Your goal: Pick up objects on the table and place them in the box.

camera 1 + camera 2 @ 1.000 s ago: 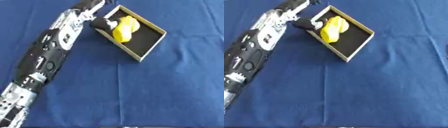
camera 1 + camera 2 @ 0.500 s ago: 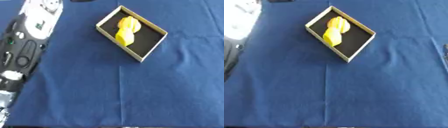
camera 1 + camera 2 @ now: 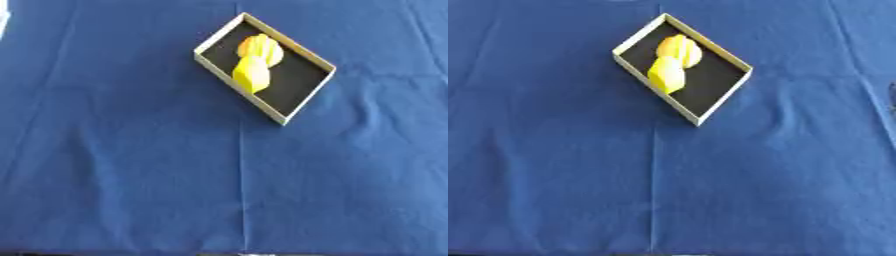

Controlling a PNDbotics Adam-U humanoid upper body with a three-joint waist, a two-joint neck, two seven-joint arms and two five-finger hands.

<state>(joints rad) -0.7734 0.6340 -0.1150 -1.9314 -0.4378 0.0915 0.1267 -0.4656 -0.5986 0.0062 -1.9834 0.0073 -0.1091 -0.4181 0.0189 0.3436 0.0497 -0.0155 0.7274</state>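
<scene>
A shallow box (image 3: 306, 98) with pale walls and a black floor lies turned like a diamond at the upper middle of the blue cloth. Inside it, toward its upper left end, rest two yellow objects: a rounder one (image 3: 260, 46) at the far end and a blockier one (image 3: 251, 74) leaning against the near left wall. The rest of the box floor is bare. Neither of my hands shows in either view.
A dark blue cloth (image 3: 175, 175) with light creases covers the whole table. A thin sliver of something dark shows at the right edge (image 3: 892, 95) in the right eye view.
My left arm, which reached over the box a second ago, has withdrawn up and to the left and left the picture. The yellow objects stay in the box.
</scene>
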